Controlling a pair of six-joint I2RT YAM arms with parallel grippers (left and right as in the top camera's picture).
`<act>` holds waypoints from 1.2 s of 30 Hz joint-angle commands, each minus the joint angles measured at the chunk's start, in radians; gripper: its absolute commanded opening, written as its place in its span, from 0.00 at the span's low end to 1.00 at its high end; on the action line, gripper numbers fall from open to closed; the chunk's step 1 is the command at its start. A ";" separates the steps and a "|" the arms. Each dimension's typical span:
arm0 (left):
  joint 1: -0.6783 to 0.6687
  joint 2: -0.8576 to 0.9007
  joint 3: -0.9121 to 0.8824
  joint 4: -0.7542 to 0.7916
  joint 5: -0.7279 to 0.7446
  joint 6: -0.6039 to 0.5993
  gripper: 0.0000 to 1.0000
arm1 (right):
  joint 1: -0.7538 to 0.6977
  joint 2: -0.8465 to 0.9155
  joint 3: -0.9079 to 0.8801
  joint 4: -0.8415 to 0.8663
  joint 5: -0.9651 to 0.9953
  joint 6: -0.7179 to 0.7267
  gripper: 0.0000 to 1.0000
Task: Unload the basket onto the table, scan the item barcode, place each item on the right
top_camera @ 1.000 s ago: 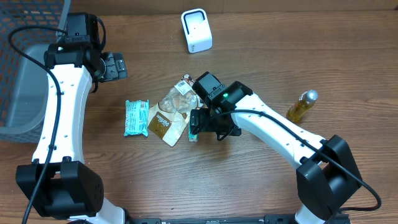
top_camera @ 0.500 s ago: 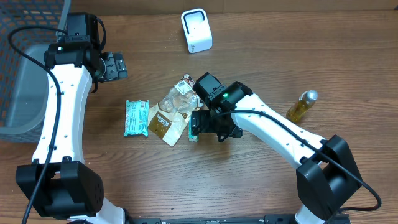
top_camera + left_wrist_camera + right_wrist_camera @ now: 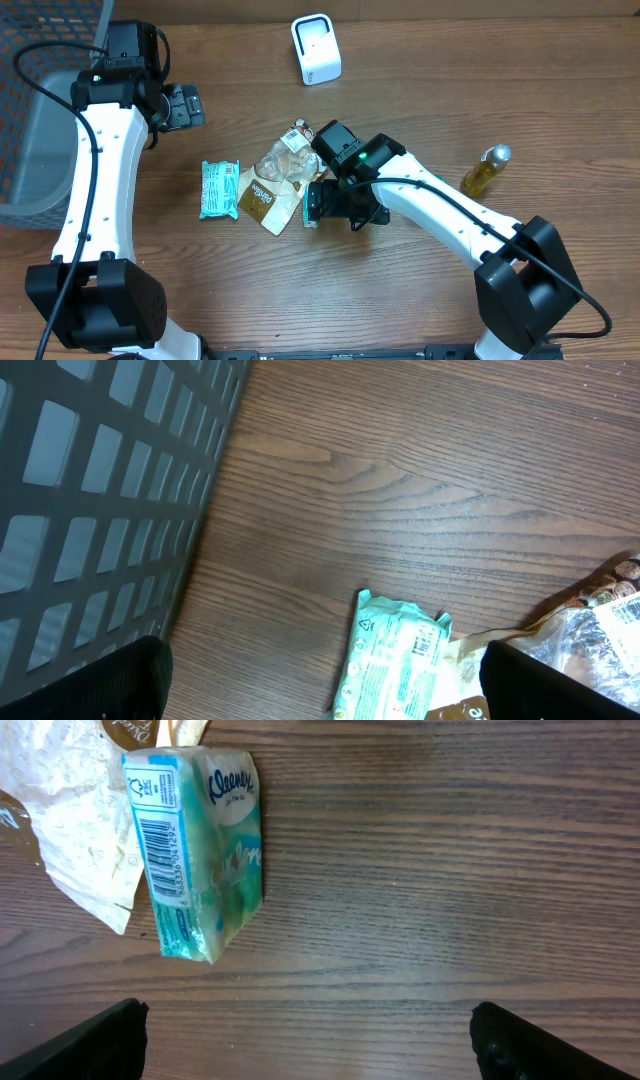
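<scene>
A teal Kleenex tissue pack lies on the wood table with its barcode facing up. In the overhead view the pack peeks out beside my right gripper, which hovers just right of it. That right gripper is open, with bare table between its fingers. A white barcode scanner stands at the back centre. My left gripper is open at the back left, well apart from the items; its left wrist view shows a mint-green packet below it.
A cream and brown bag, a clear plastic bag and the mint-green packet lie left of the tissue pack. A grey mesh basket stands at the left edge. A small bottle of yellow liquid lies at the right.
My right gripper has edged slightly toward the table's front beside the tissue pack. The left arm has not moved.
</scene>
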State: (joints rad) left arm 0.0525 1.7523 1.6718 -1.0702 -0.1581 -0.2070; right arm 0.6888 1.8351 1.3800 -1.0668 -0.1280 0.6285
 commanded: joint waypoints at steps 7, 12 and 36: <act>0.000 -0.007 0.018 0.001 -0.006 0.001 1.00 | 0.001 -0.036 -0.033 0.036 -0.008 0.004 1.00; 0.000 -0.007 0.018 0.001 -0.006 0.001 0.99 | 0.001 -0.036 -0.033 0.067 -0.008 0.004 1.00; 0.000 -0.007 0.018 0.001 -0.006 0.001 1.00 | 0.001 -0.036 -0.033 0.071 -0.008 0.004 1.00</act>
State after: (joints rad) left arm 0.0525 1.7523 1.6718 -1.0702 -0.1581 -0.2073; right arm 0.6888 1.8351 1.3518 -1.0023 -0.1314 0.6289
